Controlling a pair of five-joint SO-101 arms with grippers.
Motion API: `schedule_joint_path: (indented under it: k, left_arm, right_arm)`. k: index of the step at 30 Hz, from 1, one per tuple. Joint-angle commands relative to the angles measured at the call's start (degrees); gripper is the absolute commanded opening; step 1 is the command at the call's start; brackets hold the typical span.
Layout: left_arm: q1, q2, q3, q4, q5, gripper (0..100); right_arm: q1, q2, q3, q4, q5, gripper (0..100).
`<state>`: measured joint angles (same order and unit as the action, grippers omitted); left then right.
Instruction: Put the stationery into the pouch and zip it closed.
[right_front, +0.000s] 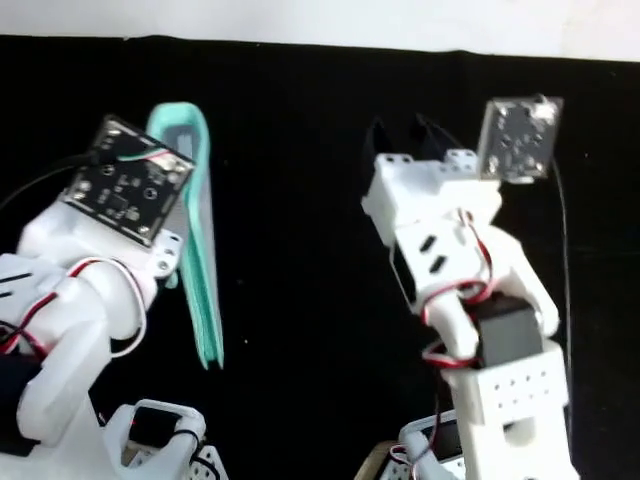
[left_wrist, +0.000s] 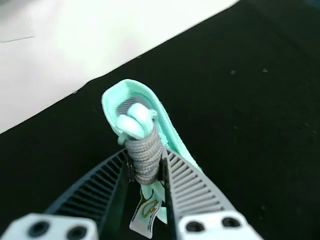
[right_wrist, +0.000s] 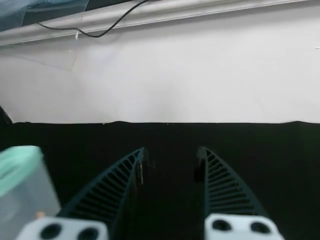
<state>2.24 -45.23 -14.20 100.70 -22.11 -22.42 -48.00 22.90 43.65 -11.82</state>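
Note:
A mint-green pouch (right_front: 195, 230) stands on edge on the black cloth, running away from the left arm. In the left wrist view my left gripper (left_wrist: 146, 172) is shut on the grey cord of the zipper pull (left_wrist: 144, 152), with a mint-green knot (left_wrist: 133, 124) at the pull's end (left_wrist: 125, 97) and a small paper tag (left_wrist: 146, 212) hanging below. My right gripper (right_wrist: 168, 162) hovers open over the dark cloth, nothing between its fingers; the high view puts it (right_front: 410, 135) well to the right of the pouch. A corner of the pouch (right_wrist: 20, 185) shows in the right wrist view.
Black cloth (right_front: 300, 300) covers the table, with a white wall or surface (right_front: 400, 20) beyond its far edge. Both arm bases (right_front: 500, 400) stand at the near edge. Open room lies between the pouch and the right arm.

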Motion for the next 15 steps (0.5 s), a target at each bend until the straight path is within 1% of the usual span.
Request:
schedule_joint_path:
  k: [1,5,7,9,13,15]
  left_arm:
    - [-4.0,-0.9,-2.5,-0.1,0.3,1]
    - [-6.3,-0.9,-2.5,-0.3,0.3,1]
    - [-6.3,-0.9,-2.5,-0.3,0.3,1]
    - [-6.3,-0.9,-2.6,-0.3,0.3,1]
    - [-6.3,-0.9,-2.6,-0.3,0.4,1]
    - [-6.4,-0.9,-2.6,-0.4,0.4,1]
  right_arm:
    - [0.7,3.5,-0.4,-2.9,-0.6,15.6]
    - [0.7,7.1,-5.5,-2.8,-0.1,15.6]
    - [0.7,9.4,-10.9,-1.7,2.5,15.6]
    - [0.4,12.7,-17.1,1.5,4.8,15.6]
    - [0.0,22.2,-30.6,9.7,5.7,15.6]
    - [-2.3,28.0,-37.2,14.0,5.8,15.6]
